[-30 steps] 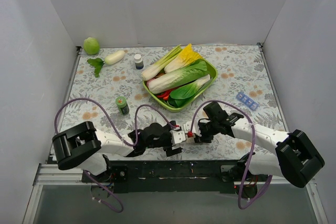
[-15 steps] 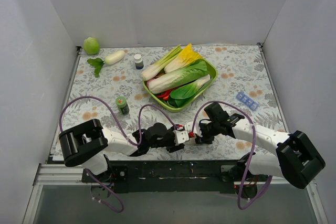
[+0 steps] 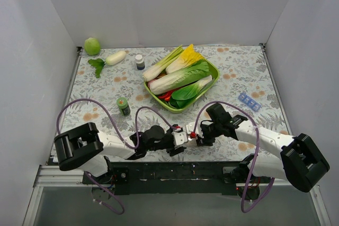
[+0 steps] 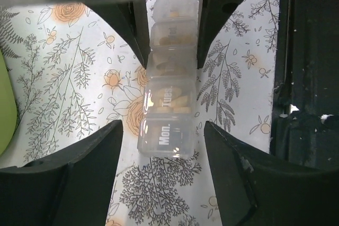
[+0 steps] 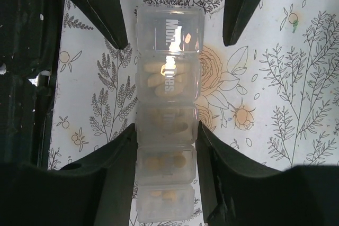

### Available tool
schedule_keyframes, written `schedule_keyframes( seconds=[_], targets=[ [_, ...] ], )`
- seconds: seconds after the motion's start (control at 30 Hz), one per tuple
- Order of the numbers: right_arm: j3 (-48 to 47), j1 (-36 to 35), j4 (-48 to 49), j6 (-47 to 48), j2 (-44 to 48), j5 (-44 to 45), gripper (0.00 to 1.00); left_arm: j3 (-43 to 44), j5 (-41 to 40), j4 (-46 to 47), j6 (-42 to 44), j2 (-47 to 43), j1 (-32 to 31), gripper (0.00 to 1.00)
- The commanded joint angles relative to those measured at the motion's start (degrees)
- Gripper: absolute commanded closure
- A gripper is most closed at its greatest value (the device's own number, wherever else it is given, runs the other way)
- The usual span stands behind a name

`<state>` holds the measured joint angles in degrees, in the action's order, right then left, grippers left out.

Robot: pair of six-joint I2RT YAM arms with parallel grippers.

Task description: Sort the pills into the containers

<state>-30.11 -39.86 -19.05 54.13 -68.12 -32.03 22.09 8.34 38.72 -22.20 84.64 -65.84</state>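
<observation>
The containers are one translucent whitish strip [image 3: 185, 135] of several lidded compartments, lying on the floral table near the front edge. It shows in the left wrist view [image 4: 168, 86] and the right wrist view [image 5: 168, 72], with "Mon." and "Tues." on its end lids. Tan pills [image 5: 165, 82] lie inside the compartments. My right gripper [image 5: 166, 130] is shut on the strip's far half, its fingers pressed on both long sides. My left gripper [image 4: 163, 130] is open, its fingers [image 4: 74, 178] standing on either side of the "Mon." end with a gap on both sides.
A green bowl [image 3: 211, 69] of vegetables stands mid-table. A blue pill box [image 3: 249, 101] lies at the right. A green-capped bottle [image 3: 123, 106] stands left of centre, a white-capped bottle [image 3: 140, 61] further back. A green ball [image 3: 92, 46], white radish [image 3: 115, 57] and leaf [image 3: 97, 65] lie back left.
My left arm shifted a little right, then back left, with its gripper staying at the strip's end. My right gripper and the strip have hardly moved.
</observation>
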Motion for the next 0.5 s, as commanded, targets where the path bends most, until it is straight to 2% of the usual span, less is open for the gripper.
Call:
schedule_keyframes(
  seconds=[0.0, 0.23, 0.47],
  targets=[
    [-0.83, 0.48, 1.30, -0.43, 1.49, -2.95, 0.95, -2.40, -0.51, 2.24, -1.09, -5.09, -0.34, 0.36],
    [-1.09, 0.48, 0.68, -0.08, 1.67, -3.92, 0.96, -3.45, -0.43, 0.66, -0.74, -7.74, -0.34, 0.33],
    [-1.18, 0.92, 0.33, 0.10, 2.02, -4.88, 0.96, -2.31, 0.63, 0.48, -0.48, -5.10, -0.34, 0.36]
  ],
)
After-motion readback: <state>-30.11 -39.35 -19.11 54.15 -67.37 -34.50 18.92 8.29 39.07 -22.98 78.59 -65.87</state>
